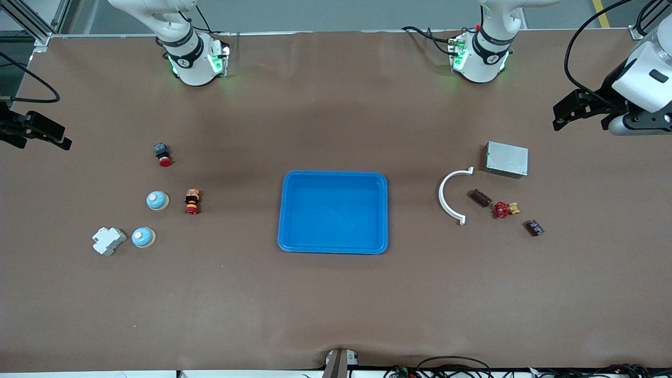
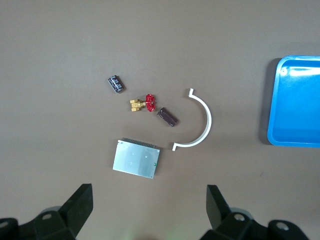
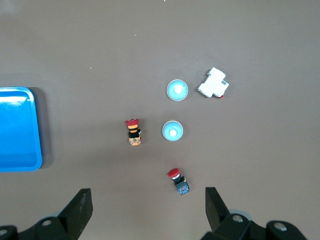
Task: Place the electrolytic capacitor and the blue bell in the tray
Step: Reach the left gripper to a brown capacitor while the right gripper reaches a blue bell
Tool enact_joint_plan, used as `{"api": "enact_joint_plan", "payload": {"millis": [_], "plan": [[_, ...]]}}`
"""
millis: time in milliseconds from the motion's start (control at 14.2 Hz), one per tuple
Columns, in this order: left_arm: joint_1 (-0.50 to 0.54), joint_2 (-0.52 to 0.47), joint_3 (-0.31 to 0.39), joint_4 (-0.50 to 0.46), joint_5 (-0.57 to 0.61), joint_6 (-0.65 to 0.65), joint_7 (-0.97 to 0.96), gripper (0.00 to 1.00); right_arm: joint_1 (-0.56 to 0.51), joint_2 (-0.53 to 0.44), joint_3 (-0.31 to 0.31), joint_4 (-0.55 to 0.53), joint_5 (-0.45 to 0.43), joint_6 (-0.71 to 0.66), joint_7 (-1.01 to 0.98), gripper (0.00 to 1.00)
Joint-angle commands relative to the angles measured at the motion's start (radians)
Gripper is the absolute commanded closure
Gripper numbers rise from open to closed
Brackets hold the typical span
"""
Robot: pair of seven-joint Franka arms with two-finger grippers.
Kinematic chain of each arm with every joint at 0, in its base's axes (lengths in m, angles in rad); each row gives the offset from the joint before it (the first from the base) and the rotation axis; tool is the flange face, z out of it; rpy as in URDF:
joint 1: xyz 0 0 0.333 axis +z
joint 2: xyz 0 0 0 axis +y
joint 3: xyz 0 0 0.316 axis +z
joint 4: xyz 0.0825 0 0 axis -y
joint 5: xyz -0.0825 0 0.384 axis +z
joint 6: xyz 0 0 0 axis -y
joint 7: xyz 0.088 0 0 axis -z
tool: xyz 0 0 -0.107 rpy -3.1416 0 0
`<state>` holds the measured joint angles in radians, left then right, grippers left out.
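The shallow bright blue rectangular plastic tray (image 1: 294,210) sits mid-table. Toward the left arm's end lie a white curved plastic strip (image 1: 444,197), a dark cylindrical electrolytic capacitor (image 1: 480,198) just beside it, then a red-handled brass valve (image 1: 504,209) and a small dark block (image 1: 534,227); a grey metal box (image 1: 506,159) lies farther from the front camera. Toward the right arm's end sit two pale blue domed bells (image 1: 157,200) (image 1: 143,237), the nearer one beside a white plastic breaker (image 1: 108,240). Two red-capped push buttons (image 1: 192,202) (image 1: 163,154) lie there too, one beside the farther bell.
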<state>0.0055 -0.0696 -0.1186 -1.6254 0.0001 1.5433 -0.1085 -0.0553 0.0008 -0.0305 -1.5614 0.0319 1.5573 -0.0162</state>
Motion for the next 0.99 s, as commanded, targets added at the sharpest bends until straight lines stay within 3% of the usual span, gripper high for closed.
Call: {"api": "enact_joint_plan", "payload": {"millis": [0, 282, 635, 917], "plan": [[0.004, 0.011, -0.001, 0.024, 0.009, -0.023, 0.01, 0.0, -0.009, -0.033, 0.004, -0.032, 0.014, 0.012, 0.007, 0.0], [0.008, 0.019, 0.013, 0.029, 0.009, -0.025, 0.01, 0.0, -0.008, -0.031, 0.004, -0.032, 0.014, 0.012, 0.007, 0.0], [0.045, 0.141, 0.07, 0.027, 0.024, -0.017, 0.029, 0.0, -0.011, -0.028, 0.006, -0.031, 0.017, 0.029, 0.007, 0.0], [0.088, 0.197, 0.07, -0.077, 0.055, 0.133, 0.018, 0.0, -0.026, -0.036, 0.004, -0.095, 0.016, 0.073, 0.007, 0.0]]}}
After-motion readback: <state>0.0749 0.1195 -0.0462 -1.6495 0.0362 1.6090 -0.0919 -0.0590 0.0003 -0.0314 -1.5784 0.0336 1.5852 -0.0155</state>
